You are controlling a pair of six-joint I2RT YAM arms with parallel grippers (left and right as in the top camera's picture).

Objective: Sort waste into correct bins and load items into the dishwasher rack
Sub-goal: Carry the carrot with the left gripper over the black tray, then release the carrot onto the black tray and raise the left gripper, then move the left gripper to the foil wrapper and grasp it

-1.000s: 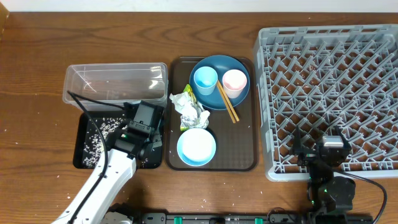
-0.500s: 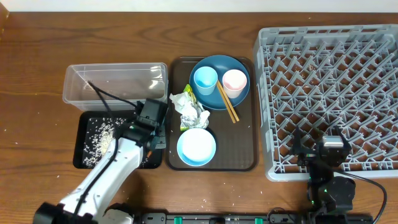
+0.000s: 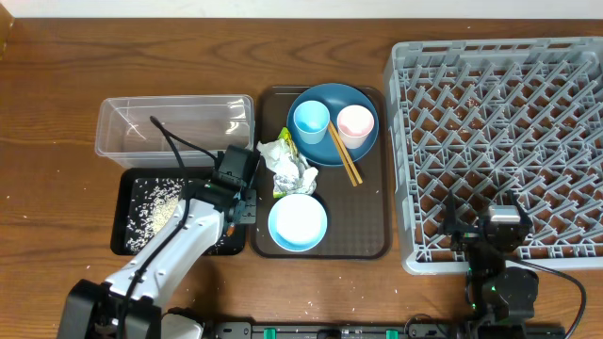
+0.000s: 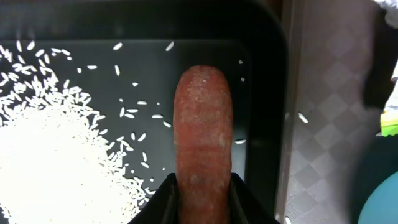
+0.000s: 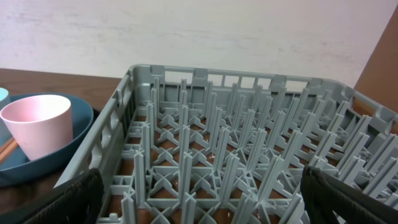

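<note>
A reddish-brown sausage is clamped between the jaws of my left gripper (image 4: 202, 182), which is shut on it. It hangs over the right side of the black tray (image 4: 186, 18), beside the heap of white rice (image 4: 43, 155). From overhead the left gripper (image 3: 236, 179) sits between the black tray (image 3: 127, 240) and the brown serving tray (image 3: 363, 217). Crumpled tissue with the green-and-yellow wrapper (image 3: 287, 162) lies on the serving tray. My right gripper (image 5: 205, 199) is open, with nothing in it, over the near edge of the grey rack (image 5: 217, 155).
The clear tub (image 3: 174, 127) stands behind the black tray. The dark blue dish (image 3: 320, 99) holds a light blue cup (image 3: 311, 121), a pink cup (image 3: 355, 124) and chopsticks (image 3: 345, 158). A light blue bowl (image 3: 298, 222) sits at the serving tray's front. The rack (image 3: 499, 122) fills the right side.
My left arm has swung right and slightly away, from over the black tray's middle toward its right edge, still holding the sausage. The right arm has not moved.
</note>
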